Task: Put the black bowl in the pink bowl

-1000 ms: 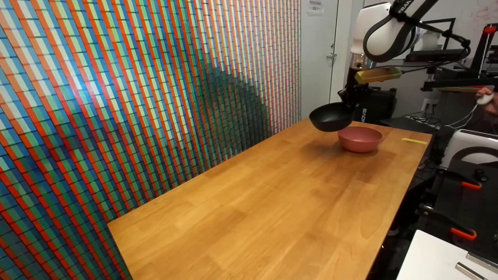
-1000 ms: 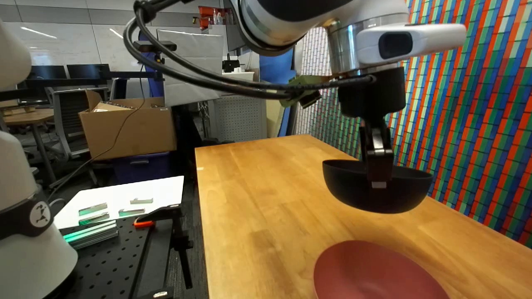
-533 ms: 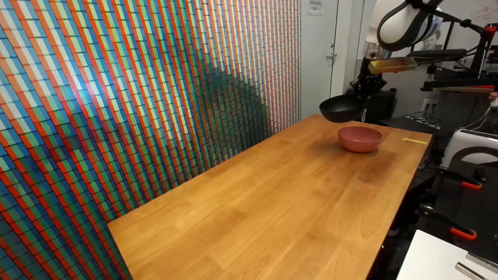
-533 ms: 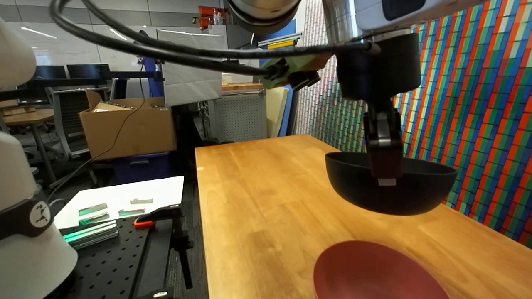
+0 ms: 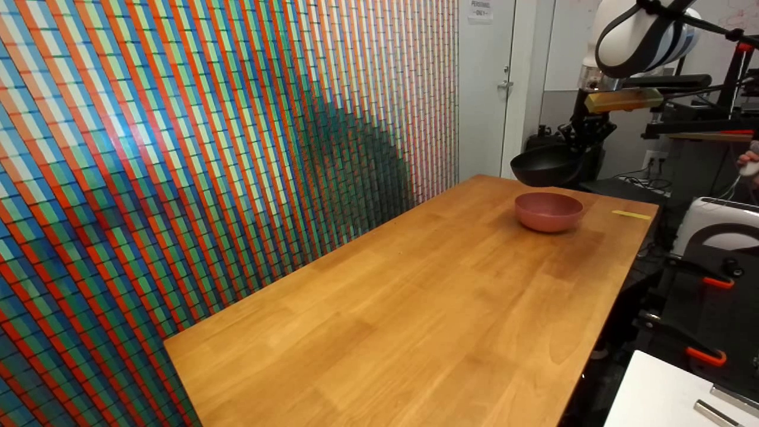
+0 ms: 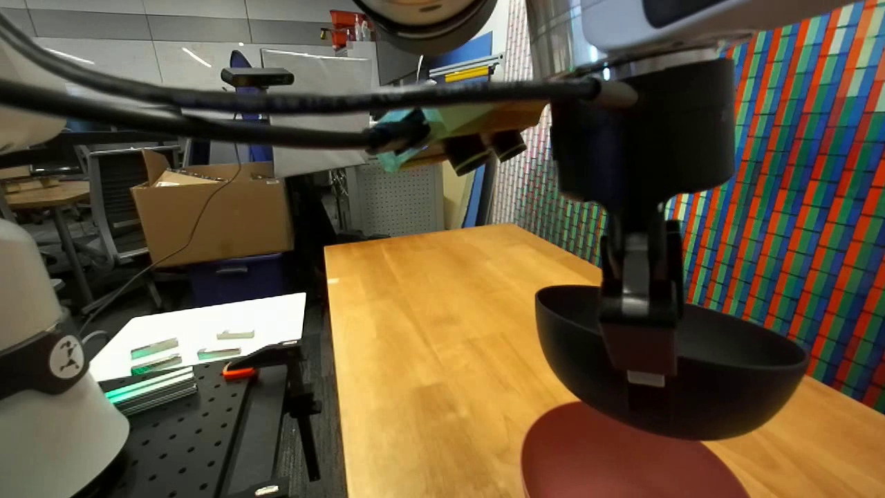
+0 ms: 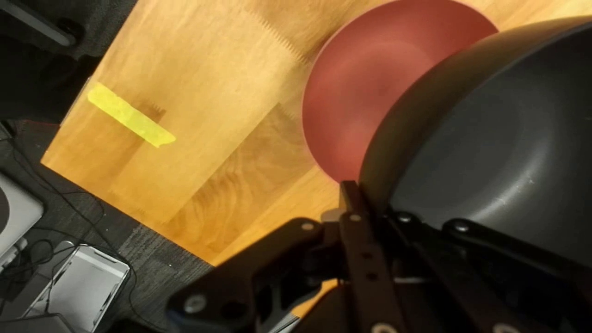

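Note:
The glossy black bowl (image 5: 542, 169) hangs in the air above the table, held at its rim. In an exterior view the black bowl (image 6: 733, 394) tilts a little, its right side lower. My gripper (image 6: 639, 339) is shut on the bowl's wall; in the wrist view the gripper (image 7: 370, 203) has one finger outside the wall, the other inside and partly hidden. The pink bowl (image 5: 548, 213) stands upright on the table below, apart from the black bowl. The pink bowl (image 6: 615, 463) is partly covered by the black bowl there, and in the wrist view the pink bowl (image 7: 360, 83) is too.
The wooden table (image 5: 403, 308) runs along a colourful patterned wall (image 5: 207, 148). A yellow tape strip (image 7: 132, 115) lies near the table's end. A white board (image 6: 207, 325) and a black perforated bench stand beside the table. A cable (image 6: 311, 104) loops from the arm.
The gripper and black bowl have moved right in both exterior views, rising first and then coming lower over the pink bowl. The black bowl has become more tilted. The pink bowl has not moved.

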